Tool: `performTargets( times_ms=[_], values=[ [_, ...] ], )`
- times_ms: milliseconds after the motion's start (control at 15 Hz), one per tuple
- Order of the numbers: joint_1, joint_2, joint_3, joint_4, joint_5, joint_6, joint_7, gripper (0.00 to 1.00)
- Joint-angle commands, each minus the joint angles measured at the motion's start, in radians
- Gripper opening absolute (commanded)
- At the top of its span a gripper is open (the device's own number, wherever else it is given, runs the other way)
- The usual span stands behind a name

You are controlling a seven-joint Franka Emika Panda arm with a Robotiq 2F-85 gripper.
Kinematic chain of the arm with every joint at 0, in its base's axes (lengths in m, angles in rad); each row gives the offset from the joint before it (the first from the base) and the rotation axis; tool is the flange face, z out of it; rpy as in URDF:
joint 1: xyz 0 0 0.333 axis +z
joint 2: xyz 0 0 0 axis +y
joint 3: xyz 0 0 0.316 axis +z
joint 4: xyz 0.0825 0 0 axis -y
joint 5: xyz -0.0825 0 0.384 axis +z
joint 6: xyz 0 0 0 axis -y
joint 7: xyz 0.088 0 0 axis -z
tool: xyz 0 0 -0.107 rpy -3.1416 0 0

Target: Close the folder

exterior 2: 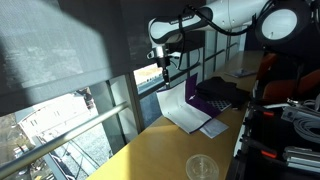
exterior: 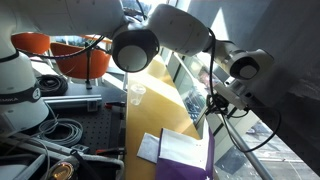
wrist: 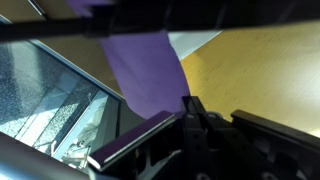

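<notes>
The purple folder (exterior 2: 213, 93) lies open on the yellow table by the window. One purple cover (exterior 2: 176, 104) stands nearly upright, and white sheets (exterior 2: 190, 119) lie at its foot. In an exterior view the folder (exterior: 186, 150) sits at the near end of the table. My gripper (exterior 2: 165, 73) is at the top edge of the raised cover; it also shows in an exterior view (exterior: 212, 104). In the wrist view the fingers (wrist: 191, 106) are together at the edge of the purple cover (wrist: 145, 62), and their tips are partly hidden.
A clear plastic cup (exterior 2: 202, 167) stands on the yellow table (exterior 2: 150, 155), away from the folder; it also shows in an exterior view (exterior: 137, 95). The window frame and glass (exterior 2: 120, 100) run along the table's far side. Cables and equipment (exterior: 60, 140) crowd the other side.
</notes>
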Motion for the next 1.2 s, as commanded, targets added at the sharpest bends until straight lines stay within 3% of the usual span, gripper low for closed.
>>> performTargets(
  times_ms=[0, 467, 1133],
  values=[
    [0.008, -0.049, 0.004, -0.011, 0.007, -0.05, 0.05, 0.0],
    [-0.01, -0.098, -0.008, -0.015, -0.012, -0.06, 0.027, 0.0],
    [-0.046, -0.096, -0.075, -0.003, -0.088, 0.044, -0.083, 0.0]
  ],
)
